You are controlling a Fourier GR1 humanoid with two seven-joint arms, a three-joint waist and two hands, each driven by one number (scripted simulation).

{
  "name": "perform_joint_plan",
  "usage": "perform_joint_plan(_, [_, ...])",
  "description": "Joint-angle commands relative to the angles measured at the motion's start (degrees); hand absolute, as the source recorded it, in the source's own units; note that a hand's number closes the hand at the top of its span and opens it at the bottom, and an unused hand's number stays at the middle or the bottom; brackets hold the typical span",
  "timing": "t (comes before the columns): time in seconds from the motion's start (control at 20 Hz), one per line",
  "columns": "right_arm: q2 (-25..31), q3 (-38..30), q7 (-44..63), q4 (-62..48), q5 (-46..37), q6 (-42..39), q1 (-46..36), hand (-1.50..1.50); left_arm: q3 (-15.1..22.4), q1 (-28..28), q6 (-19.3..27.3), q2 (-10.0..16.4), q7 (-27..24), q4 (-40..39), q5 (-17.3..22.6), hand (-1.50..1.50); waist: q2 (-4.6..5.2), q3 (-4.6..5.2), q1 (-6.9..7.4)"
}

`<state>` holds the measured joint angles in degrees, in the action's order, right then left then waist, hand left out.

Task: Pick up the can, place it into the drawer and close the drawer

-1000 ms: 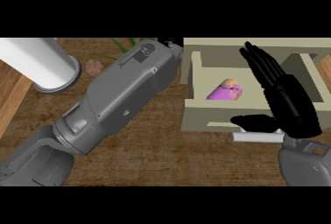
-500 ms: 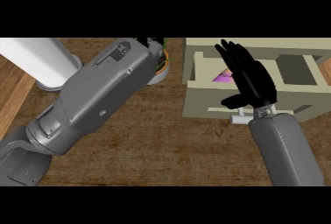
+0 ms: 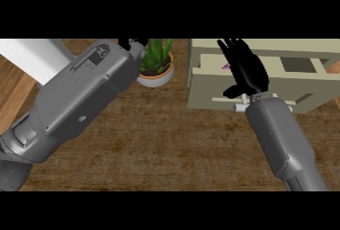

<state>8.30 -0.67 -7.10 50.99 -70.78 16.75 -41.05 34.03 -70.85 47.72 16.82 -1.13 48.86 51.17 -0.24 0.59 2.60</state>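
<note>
Covering one drawer point(image 3: 211, 87): right hand point(image 3: 244, 72), fingers straight | one can point(image 3: 225, 66) inside | left hand point(image 3: 125, 43): cannot tell

Home kitchen: wooden counter point(image 3: 166, 134), potted plant point(image 3: 156, 67), beige drawer unit point(image 3: 206, 90).

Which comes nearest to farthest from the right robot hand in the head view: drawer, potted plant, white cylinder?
1. The drawer, right under the right robot hand.
2. The potted plant, off to its left.
3. The white cylinder, far left by the top corner.
</note>
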Motion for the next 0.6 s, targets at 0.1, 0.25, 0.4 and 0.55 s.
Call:
perform_joint_plan(0.1, [0.0, -3.7, -1.5, -13.1, -0.6, 9.4, -5.1, -1.5, -0.7, -0.5, 0.2, 3.1, 4.5, 2.7, -1.5, -1.5, 0.77, -0.69, -0.26])
perform_joint_plan(0.25, [-0.8, -4.8, -0.4, -17.6, -1.5, 13.8, -6.1, -1.5, -0.2, 4.9, -0.1, 4.4, 4.0, 7.9, -1.5, -1.5, 0.72, -0.67, 1.14])
perform_joint_plan(0.4, [0.5, -6.2, -1.1, -22.4, -1.7, 15.1, -11.3, -1.5, -1.4, 5.9, -1.5, 3.7, 2.4, 6.7, -2.0, -1.5, 1.28, -0.68, 0.73])
perform_joint_plan(0.55, [-1.0, -6.7, 0.3, -26.3, -3.0, 19.9, -12.8, -1.5, -1.5, 6.6, 0.0, 4.1, 2.8, 8.9, -2.9, -1.5, 1.25, -0.69, 0.99])
